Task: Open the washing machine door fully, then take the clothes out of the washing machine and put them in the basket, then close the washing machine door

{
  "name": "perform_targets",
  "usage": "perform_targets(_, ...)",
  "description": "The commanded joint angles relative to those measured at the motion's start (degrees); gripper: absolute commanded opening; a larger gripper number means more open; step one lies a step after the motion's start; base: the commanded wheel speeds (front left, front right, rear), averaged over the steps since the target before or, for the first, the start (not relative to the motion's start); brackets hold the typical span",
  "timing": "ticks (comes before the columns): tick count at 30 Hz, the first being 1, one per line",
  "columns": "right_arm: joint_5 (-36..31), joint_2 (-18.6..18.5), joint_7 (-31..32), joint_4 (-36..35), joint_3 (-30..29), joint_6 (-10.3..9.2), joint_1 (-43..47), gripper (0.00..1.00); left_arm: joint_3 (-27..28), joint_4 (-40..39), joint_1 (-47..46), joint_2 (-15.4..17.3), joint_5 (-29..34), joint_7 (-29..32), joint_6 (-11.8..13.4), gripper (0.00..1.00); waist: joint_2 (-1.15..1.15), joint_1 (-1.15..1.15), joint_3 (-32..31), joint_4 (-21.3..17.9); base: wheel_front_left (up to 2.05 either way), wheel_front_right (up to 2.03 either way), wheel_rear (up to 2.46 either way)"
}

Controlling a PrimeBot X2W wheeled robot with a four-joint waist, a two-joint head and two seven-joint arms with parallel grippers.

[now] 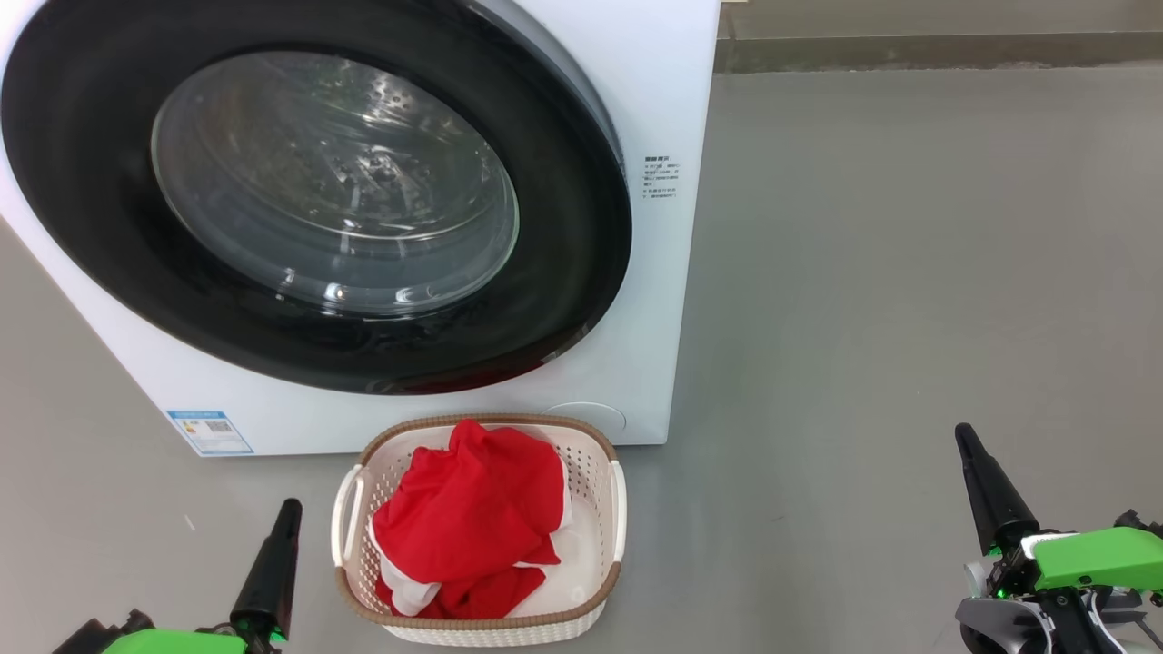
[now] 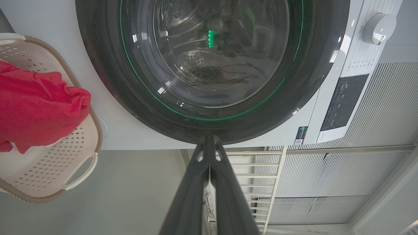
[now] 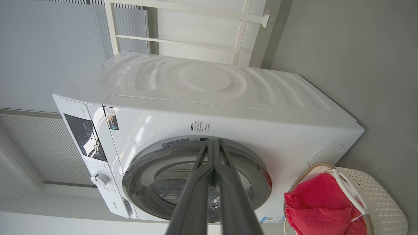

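Observation:
The white washing machine stands in front of me, its round black-rimmed door flat against the front, glass window at the centre. The cream basket sits on the floor just before it, holding the red and white clothes. My left gripper is shut and empty, low on the left of the basket. Shut and empty too, my right gripper hovers well off to the basket's right. The door, basket and clothes also show in the left wrist view, the basket and clothes in the right wrist view.
Grey floor spreads to the right of the machine up to a wall base at the back. A blue label sticker is on the machine's lower left front. The control panel and dial sit along the machine's top edge.

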Motion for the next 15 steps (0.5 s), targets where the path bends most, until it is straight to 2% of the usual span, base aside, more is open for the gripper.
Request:
perform_targets(1, -0.04, -0.62, 0.29, -1.65, 0.91, 0.03, -2.47, 0.00, 2.02, -1.26, -2.23, 0.62, -0.41, 0.19, -0.40, 0.00, 0.00, 0.00, 0.00, 0.00, 0.00, 0.00, 0.00)
perform_targets(15, -0.07, -0.59, 0.32, -1.65, 0.87, 0.03, -2.47, 0.00, 2.02, -1.26, -2.23, 0.62, -0.41, 0.19, -0.40, 0.00, 0.00, 0.00, 0.00, 0.00, 0.00, 0.00, 0.00)
